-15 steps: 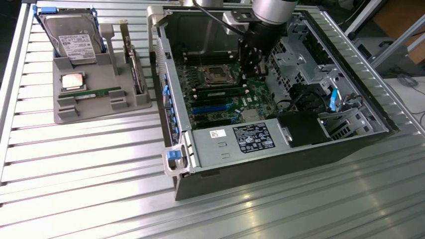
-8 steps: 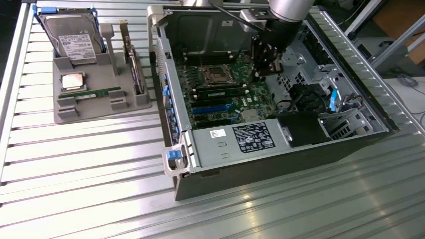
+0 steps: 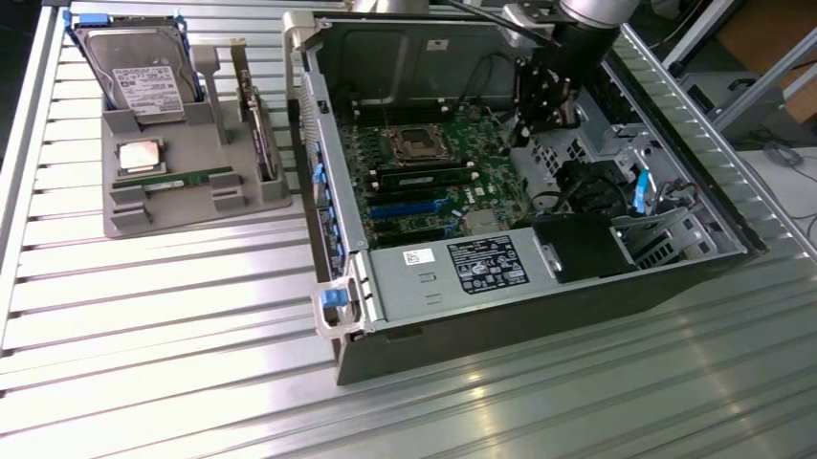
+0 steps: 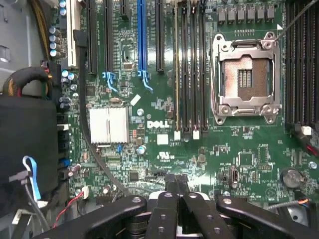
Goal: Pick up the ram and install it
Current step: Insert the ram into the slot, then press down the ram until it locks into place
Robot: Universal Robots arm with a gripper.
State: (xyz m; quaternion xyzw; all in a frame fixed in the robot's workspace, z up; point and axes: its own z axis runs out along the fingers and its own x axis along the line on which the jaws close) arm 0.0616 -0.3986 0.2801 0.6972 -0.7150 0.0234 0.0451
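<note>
A green ram stick (image 3: pixel 191 177) stands on its long edge in the grey holder (image 3: pixel 243 196) on the exterior view's left, outside the computer case. A look-alike stick (image 3: pixel 422 179) stands in a memory slot on the motherboard (image 3: pixel 434 206), beside the empty processor socket (image 3: pixel 416 143). In the wrist view this seated stick (image 4: pixel 177 69) is seen edge-on among the black slots. My gripper (image 3: pixel 534 129) hangs inside the case over the board, far from the holder. Its fingers (image 4: pixel 169 186) are shut together with nothing between them.
The holder also carries a hard drive (image 3: pixel 138 67) and a silver processor chip (image 3: pixel 141 156). Case walls (image 3: pixel 306 143) ring the board. A power supply (image 3: pixel 460 273), a black box (image 4: pixel 25 144) and loose cables (image 4: pixel 30 174) crowd one end.
</note>
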